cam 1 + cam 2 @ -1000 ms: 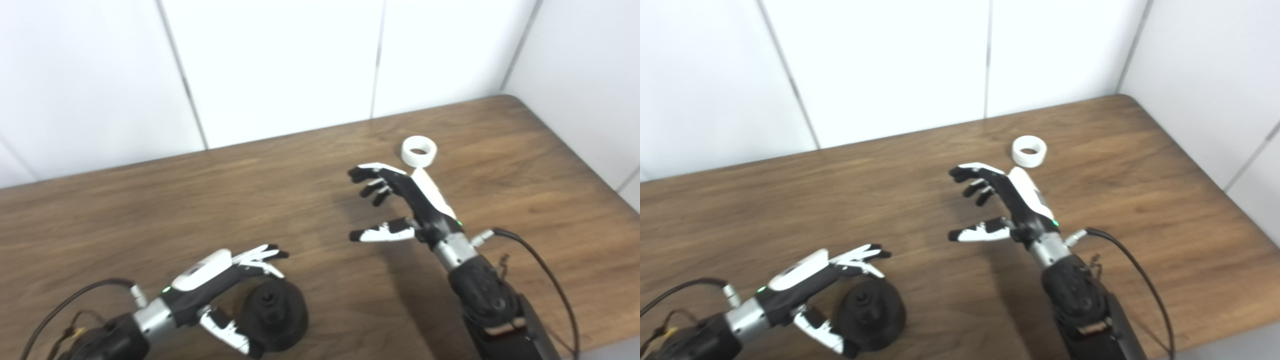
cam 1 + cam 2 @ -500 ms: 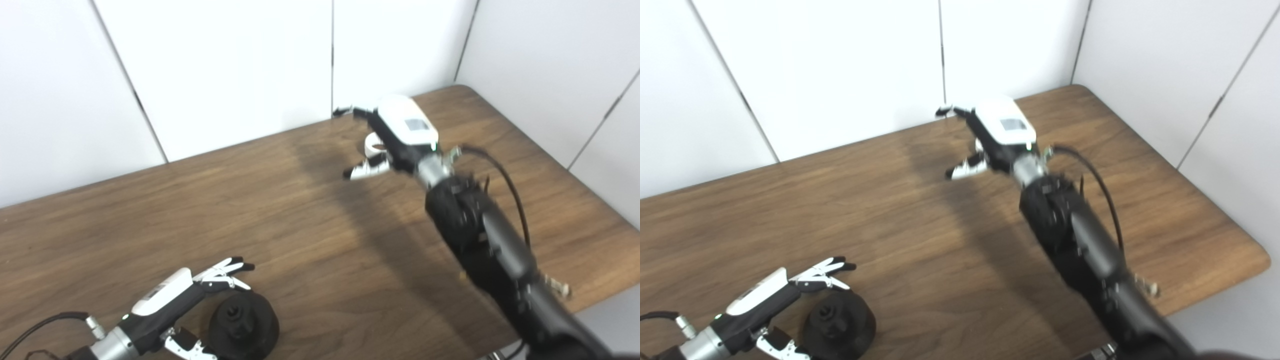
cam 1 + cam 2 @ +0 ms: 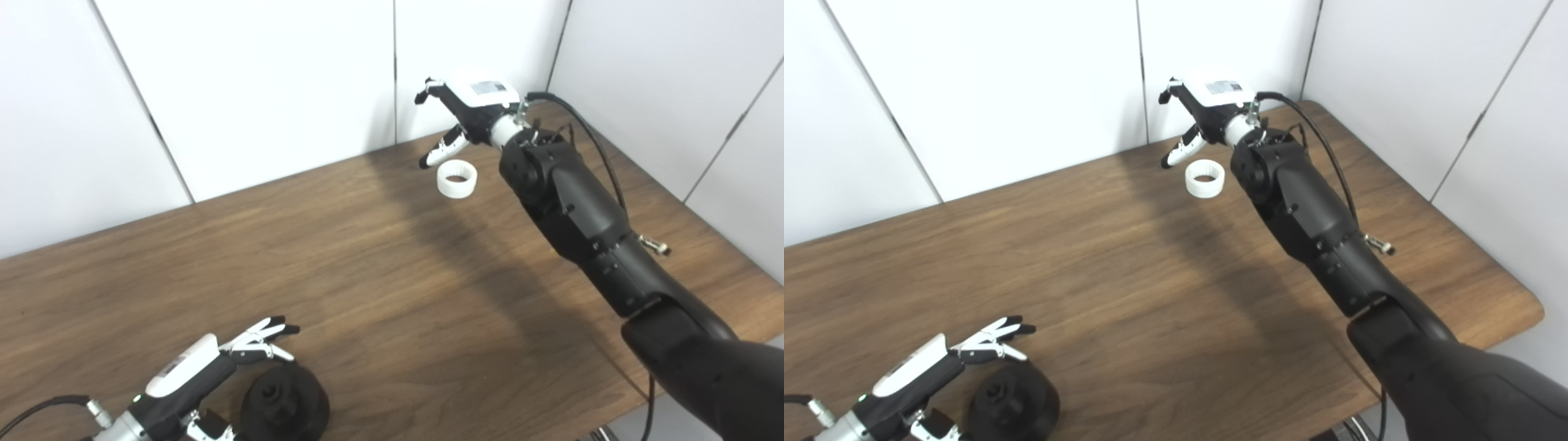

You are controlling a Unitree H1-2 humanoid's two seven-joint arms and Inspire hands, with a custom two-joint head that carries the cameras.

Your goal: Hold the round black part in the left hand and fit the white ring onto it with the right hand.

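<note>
The round black part (image 3: 283, 403) sits on the wooden table (image 3: 380, 275) at the near left. My left hand (image 3: 202, 373) is open, its fingers arched over the part's left side and its thumb below it; contact is unclear. The white ring (image 3: 457, 179) lies flat on the table at the far right. My right hand (image 3: 468, 113) hovers open above and just behind the ring, fingers spread, holding nothing. In the right eye view the ring (image 3: 1205, 178) shows just below that hand (image 3: 1203, 113).
White wall panels (image 3: 275, 73) close off the table's back and right sides. The table's rounded corner (image 3: 1528, 306) lies at the right. My right forearm (image 3: 588, 226) stretches diagonally over the table's right half, with a cable along it.
The camera has shifted, showing more of the far right corner. My right hand has risen and reached beyond the ring, which now shows uncovered. The left hand stays by the black part.
</note>
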